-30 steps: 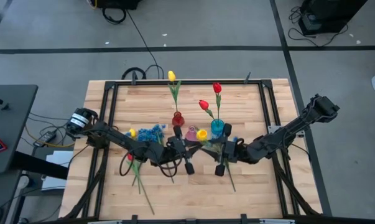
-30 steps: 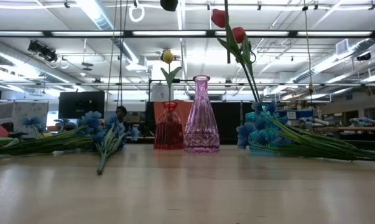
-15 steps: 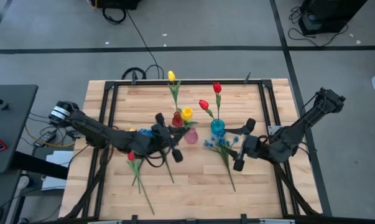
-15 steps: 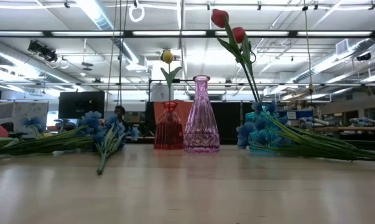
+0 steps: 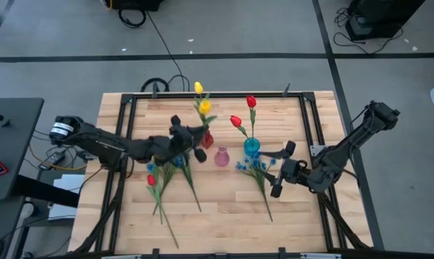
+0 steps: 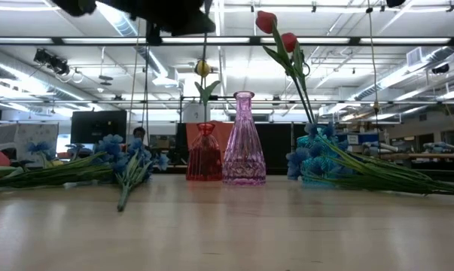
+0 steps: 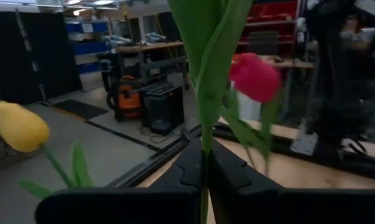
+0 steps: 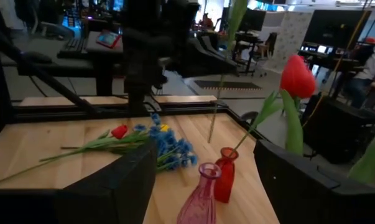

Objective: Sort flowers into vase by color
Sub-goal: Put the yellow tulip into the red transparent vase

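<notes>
- My left gripper [image 5: 199, 136] is clamped on a yellow tulip [image 5: 204, 107] by its green stem, above the red vase [image 5: 206, 139], near the table's far middle.
- My right gripper [image 5: 283, 170] hangs with its fingers spread and nothing between them, just right of the blue vase [image 5: 252, 149].
- Two red tulips [image 5: 236, 121] stand in the blue vase; another yellow tulip [image 5: 198, 88] stands in the red vase; the pink vase [image 5: 222, 157] between them holds nothing.
- A blue blossom bunch [image 5: 255, 167] lies in front of the blue vase; more flowers [image 5: 161, 176], a red tulip and blue blossoms among them, lie left of centre.
- Open room: the wooden table [image 5: 224, 216] is bare along its near edge and at its far corners; a black frame rims it.
- No readable writing or brand shows.
</notes>
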You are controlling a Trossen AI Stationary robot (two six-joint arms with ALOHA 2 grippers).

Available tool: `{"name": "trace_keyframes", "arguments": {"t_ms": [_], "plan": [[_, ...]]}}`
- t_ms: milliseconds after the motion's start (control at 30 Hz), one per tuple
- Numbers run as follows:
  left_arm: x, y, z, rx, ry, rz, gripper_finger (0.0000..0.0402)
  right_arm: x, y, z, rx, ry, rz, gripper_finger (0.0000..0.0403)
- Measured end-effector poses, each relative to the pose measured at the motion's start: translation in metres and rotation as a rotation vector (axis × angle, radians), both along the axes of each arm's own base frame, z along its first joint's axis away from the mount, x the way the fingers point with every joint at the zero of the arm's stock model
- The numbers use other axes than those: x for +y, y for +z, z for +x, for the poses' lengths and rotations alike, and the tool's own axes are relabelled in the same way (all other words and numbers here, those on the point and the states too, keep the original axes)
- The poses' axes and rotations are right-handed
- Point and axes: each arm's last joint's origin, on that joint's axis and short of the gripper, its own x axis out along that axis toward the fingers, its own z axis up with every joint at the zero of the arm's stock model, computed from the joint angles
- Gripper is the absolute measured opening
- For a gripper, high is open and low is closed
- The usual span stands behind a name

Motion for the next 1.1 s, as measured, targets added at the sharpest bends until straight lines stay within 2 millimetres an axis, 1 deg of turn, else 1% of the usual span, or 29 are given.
{"name": "trace_keyframes", "arguments": {"t_ms": [200, 300, 433, 767, 833, 1000, 1100], "plan": [[0.028, -0.01, -0.002, -0.04, -0.002, 0.002, 0.0017, -0.006, -0.003, -0.007, -0.015, -0.004, 0.01, 0.0277], [0.039, -0.01, -0.004, -0.076, 0.006, -0.007, 0.0017, -0.007, -0.004, -0.008, -0.014, -0.005, 0.01, 0.0277], [0.049, -0.016, -0.005, -0.075, -0.005, -0.032, 0.0017, -0.007, -0.004, -0.008, -0.013, -0.004, 0.008, 0.0277], [0.062, -0.023, -0.006, -0.081, -0.024, -0.053, 0.0017, -0.01, -0.004, -0.007, -0.011, -0.016, 0.004, 0.0276], [0.064, -0.028, -0.003, -0.068, -0.026, -0.069, 0.0017, -0.011, -0.004, -0.006, -0.011, -0.019, 0.004, 0.0276], [0.068, -0.049, 0.006, -0.011, -0.03, -0.108, 0.0017, -0.011, -0.004, -0.006, -0.015, -0.02, 0.01, 0.0276], [0.068, -0.054, 0.009, -0.007, -0.029, -0.129, 0.0017, -0.011, -0.004, -0.006, -0.016, -0.02, 0.012, 0.0276]]}}
